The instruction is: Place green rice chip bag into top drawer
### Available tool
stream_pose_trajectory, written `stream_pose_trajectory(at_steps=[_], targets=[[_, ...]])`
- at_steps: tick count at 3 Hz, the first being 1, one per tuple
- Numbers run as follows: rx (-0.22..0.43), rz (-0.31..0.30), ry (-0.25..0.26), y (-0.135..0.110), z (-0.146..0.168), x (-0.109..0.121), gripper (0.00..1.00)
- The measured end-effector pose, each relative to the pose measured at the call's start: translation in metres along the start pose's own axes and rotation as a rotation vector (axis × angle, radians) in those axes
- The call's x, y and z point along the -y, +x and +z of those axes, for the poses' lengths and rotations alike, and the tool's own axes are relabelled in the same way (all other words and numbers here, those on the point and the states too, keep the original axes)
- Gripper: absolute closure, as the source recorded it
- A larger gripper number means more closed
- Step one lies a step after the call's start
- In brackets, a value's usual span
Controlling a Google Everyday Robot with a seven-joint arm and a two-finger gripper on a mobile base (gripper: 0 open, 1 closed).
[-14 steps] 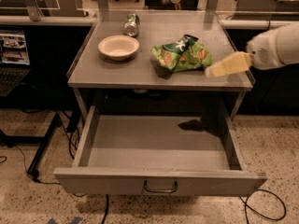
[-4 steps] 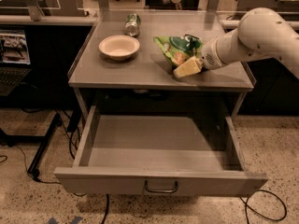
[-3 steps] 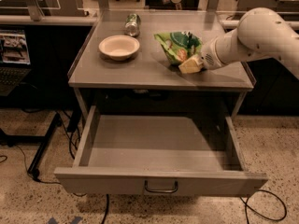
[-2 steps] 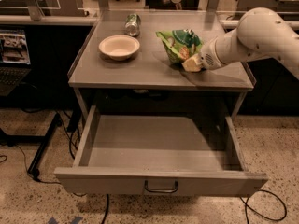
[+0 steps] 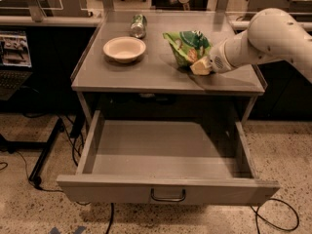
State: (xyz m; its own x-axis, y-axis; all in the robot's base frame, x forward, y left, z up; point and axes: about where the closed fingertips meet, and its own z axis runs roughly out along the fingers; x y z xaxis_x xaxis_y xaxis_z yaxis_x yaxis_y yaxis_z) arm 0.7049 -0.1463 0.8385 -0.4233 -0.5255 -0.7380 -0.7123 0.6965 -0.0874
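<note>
The green rice chip bag (image 5: 186, 45) stands bunched up on the right half of the grey table top (image 5: 146, 74). My gripper (image 5: 200, 66) reaches in from the right on a white arm and is shut on the bag's lower right edge. The bag is tilted upright against it, its lower edge close to the table. The top drawer (image 5: 165, 152) is pulled fully open below the table and is empty inside. Its front panel has a small curved metal handle (image 5: 168, 196) at the centre.
A cream bowl (image 5: 124, 48) sits on the left of the table top. A green drink can (image 5: 139, 25) lies behind it near the back edge. A dark stand leg (image 5: 44, 155) and cables (image 5: 273, 218) lie on the speckled floor beside the drawer.
My gripper came in from the right and closed on the bag. The bag went from lying flat to bunched upright and has shifted slightly back with the gripper.
</note>
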Motion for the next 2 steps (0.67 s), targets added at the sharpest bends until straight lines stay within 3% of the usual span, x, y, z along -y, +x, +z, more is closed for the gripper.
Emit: stream_pose_trajectory(at_steps=[2], targets=[[-0.061, -0.036, 0.018, 0.023, -0.032, -0.007, 1.00]])
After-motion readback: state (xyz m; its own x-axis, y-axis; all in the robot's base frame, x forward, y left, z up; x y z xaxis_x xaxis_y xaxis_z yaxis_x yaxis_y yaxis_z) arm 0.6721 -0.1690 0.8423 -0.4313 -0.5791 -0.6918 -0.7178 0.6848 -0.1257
